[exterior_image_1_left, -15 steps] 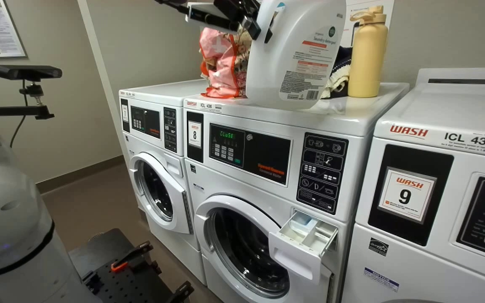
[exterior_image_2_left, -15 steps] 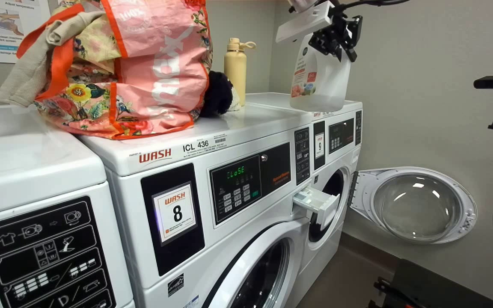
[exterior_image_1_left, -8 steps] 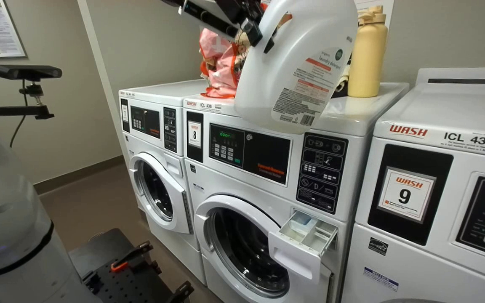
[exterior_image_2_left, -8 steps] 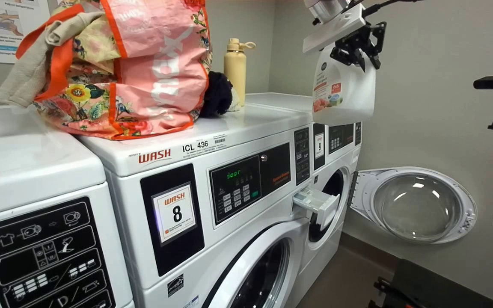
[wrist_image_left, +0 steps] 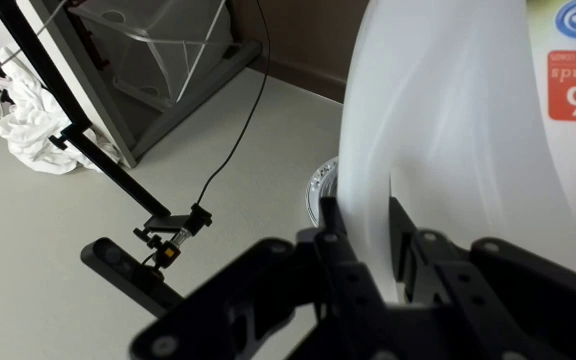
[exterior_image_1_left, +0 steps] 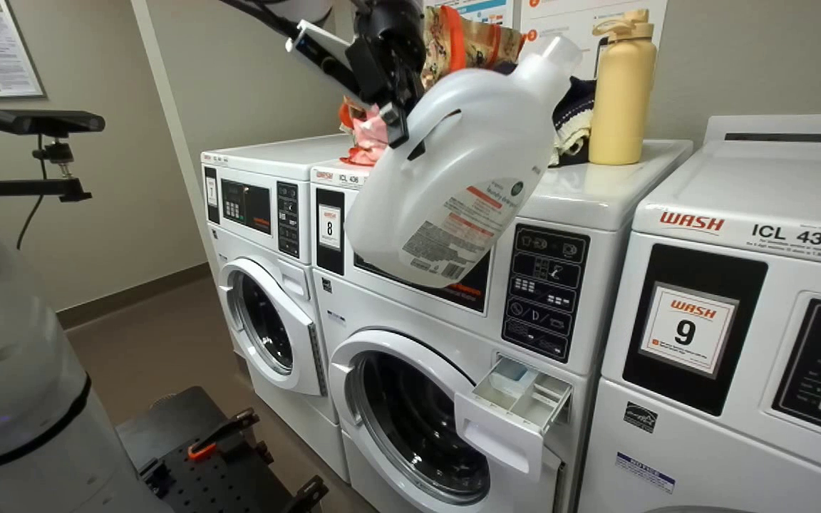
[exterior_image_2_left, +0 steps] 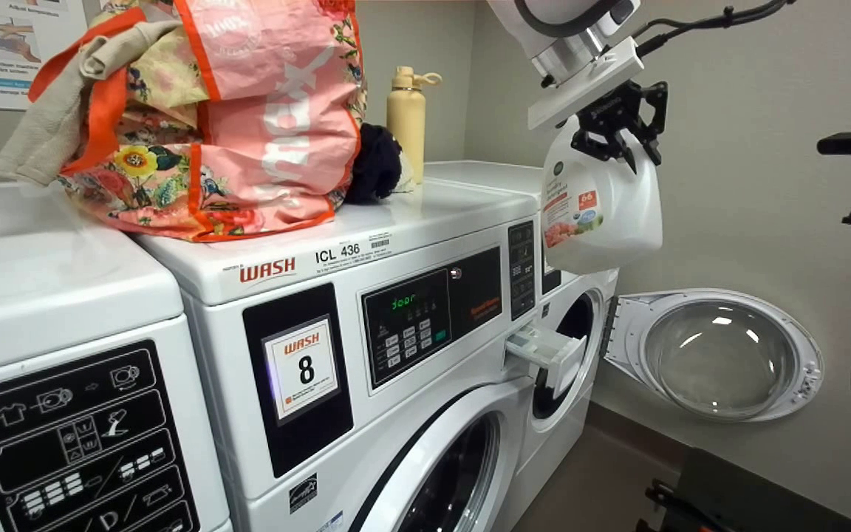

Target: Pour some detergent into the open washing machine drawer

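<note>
The detergent jug point(exterior_image_1_left: 474, 164), translucent white with an orange-red label, hangs in the air in front of the washer's control panel. It is tilted, with its neck point(exterior_image_1_left: 549, 64) up and to the right in that exterior view. I cannot tell whether a cap is on it. My gripper point(exterior_image_1_left: 408, 144) is shut on the jug's handle; in the wrist view, the fingers point(wrist_image_left: 332, 217) press on both sides of the handle point(wrist_image_left: 368, 200). The jug also shows in an exterior view point(exterior_image_2_left: 606, 214). The washing machine drawer point(exterior_image_1_left: 499, 431) is pulled out, below and to the right of the jug. It also shows in an exterior view point(exterior_image_2_left: 566, 366).
A yellow bottle point(exterior_image_1_left: 622, 100) and a red-patterned bag point(exterior_image_2_left: 270, 118) stand on the washer tops. A round porthole door point(exterior_image_2_left: 717, 358) stands open near the wall. A camera on an arm point(exterior_image_1_left: 47, 122) stands out from the side.
The jug has come down and forward from over the washer top, and its tilt has grown. Its neck has come into view. My gripper has stayed shut on the handle; the drawer has not moved.
</note>
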Available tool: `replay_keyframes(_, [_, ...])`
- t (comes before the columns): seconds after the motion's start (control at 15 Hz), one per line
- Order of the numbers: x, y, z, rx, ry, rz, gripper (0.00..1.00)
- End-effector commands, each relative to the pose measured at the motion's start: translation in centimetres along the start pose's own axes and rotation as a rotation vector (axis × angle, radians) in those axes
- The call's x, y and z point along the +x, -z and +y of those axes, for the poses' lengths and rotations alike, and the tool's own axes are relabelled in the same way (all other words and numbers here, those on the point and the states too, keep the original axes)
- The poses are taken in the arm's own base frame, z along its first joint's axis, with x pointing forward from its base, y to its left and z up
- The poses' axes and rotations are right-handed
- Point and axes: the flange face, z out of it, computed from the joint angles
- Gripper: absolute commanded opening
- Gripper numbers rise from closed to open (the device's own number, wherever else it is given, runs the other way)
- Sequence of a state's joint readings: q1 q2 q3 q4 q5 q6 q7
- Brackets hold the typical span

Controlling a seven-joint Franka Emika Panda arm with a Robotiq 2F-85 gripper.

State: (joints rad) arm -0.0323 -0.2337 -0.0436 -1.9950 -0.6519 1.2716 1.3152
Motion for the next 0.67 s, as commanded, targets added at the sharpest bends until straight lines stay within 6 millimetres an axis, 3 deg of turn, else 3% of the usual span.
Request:
replay_keyframes(0.0, [-1.1,-1.9,0.3,0.006,0.062,-0.071,0.06])
replay_keyframes(0.27, [-2.2,-4.7,-0.8,-0.04,0.111,-0.166,0.06])
replay_keyframes(0.6, [-2.0,-7.2,-2.5,-0.078,0.18,-0.288,0.06])
